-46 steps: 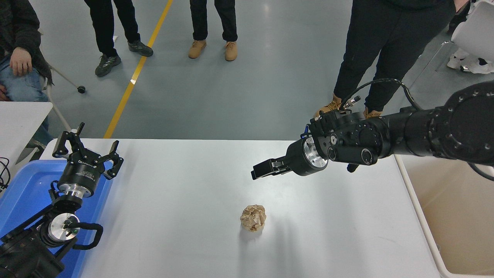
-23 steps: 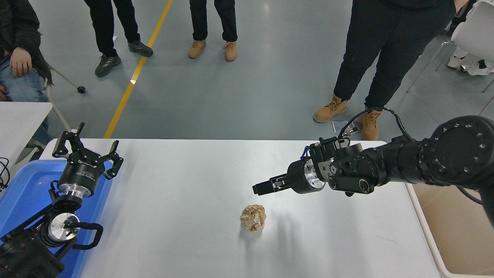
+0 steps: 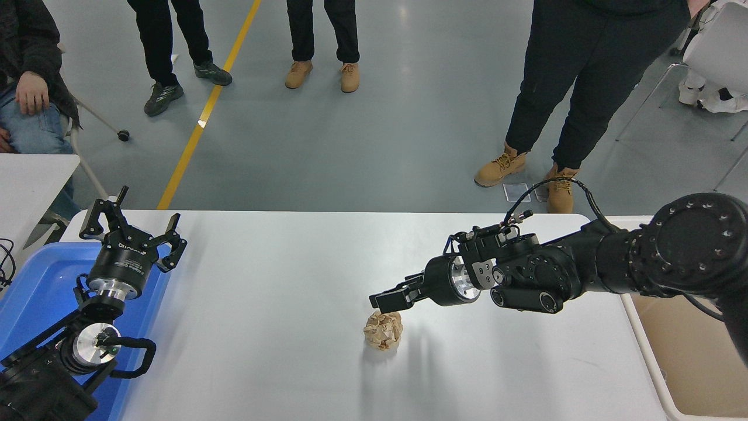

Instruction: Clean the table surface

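Right gripper (image 3: 380, 302) reaching in from right edge, hovering just above crumpled brown paper ball (image 3: 383, 330); fingers looking pressed together, nothing held. Ball sitting near middle of white table surface (image 3: 263, 327). Left gripper (image 3: 131, 231) resting at lower left over blue bin (image 3: 35, 292), fingers spread apart. People (image 3: 572, 76) standing at far side.

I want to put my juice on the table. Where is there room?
Most of the table surface is bare. The widest patch lies between the left tool by the blue bin and the crumpled paper ball. It is crowded just above the ball, where the right tool hovers.
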Available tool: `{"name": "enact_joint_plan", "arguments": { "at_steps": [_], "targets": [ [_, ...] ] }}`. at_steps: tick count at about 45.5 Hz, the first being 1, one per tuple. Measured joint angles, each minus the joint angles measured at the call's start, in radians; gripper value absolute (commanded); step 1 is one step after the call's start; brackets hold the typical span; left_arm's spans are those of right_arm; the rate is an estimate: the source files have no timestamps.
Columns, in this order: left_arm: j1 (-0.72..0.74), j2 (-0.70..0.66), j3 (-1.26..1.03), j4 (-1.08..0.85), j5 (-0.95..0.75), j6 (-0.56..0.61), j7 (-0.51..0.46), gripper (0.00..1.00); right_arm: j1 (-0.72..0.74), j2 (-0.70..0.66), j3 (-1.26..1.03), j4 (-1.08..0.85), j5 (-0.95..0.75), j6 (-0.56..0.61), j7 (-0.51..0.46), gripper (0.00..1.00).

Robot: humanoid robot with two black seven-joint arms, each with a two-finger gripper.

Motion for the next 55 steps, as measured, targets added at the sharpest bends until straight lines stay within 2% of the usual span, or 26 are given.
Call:
{"name": "enact_joint_plan", "arguments": {
  "at_steps": [30, 47, 55],
  "targets": [
    [0.0, 0.0, 0.0, 0.0, 0.0, 0.0, 0.0, 0.99, -0.12, 0.0, 0.155, -0.045, -0.098, -0.007, 0.0, 0.98],
    [-0.001, 0.0, 0.0, 0.0, 0.0, 0.0, 0.0, 0.99, -0.195, 0.0, 0.23, -0.202, -0.194, -0.061, -0.003, 0.98],
    [-0.001, 0.0, 0.0, 0.0, 0.0, 0.0, 0.0, 0.99, -0.205, 0.0, 0.218, -0.226, -0.209, -0.048, -0.017, 0.98]
  ]
}}
